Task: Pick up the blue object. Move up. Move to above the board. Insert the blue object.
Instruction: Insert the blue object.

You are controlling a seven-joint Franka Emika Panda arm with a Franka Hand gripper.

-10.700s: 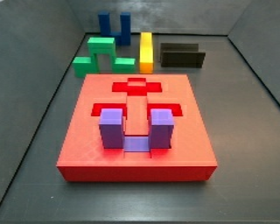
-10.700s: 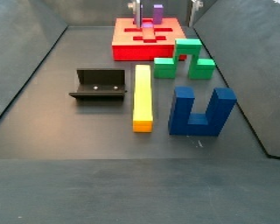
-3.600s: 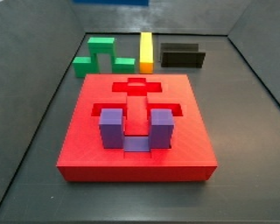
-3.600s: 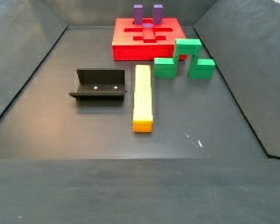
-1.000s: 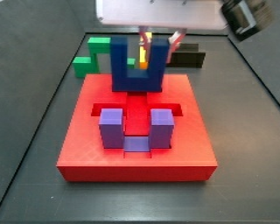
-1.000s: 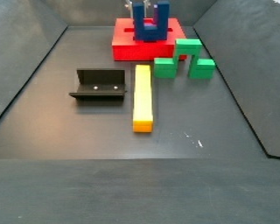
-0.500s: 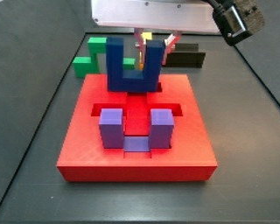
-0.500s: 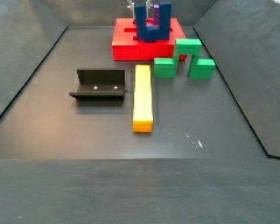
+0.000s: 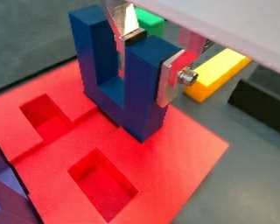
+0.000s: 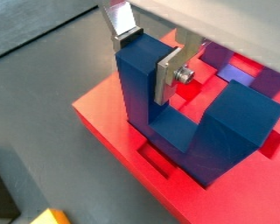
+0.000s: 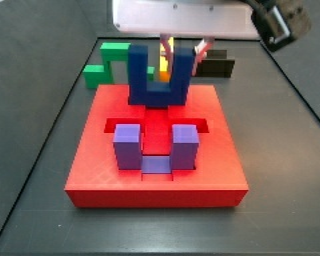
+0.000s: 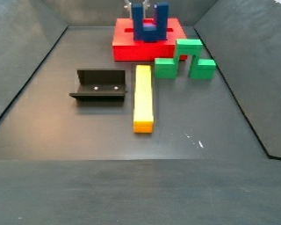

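Note:
The blue object is a dark blue U-shaped block, standing upright with its prongs up. My gripper is shut on one prong, a silver finger flat against each side. It shows the same way in a wrist view, gripper on the blue object. In both side views the blue object is at the end of the red board nearest the yellow bar, its base low over a recess. Whether it touches the board I cannot tell.
A purple U-shaped block sits in the board's near recess. Beyond the board lie green blocks, a long yellow bar and the dark fixture. Open recesses show beside the blue object.
The blue object stood on the floor beside the yellow bar; now it is in my gripper over the board. Over the last second it has barely shifted.

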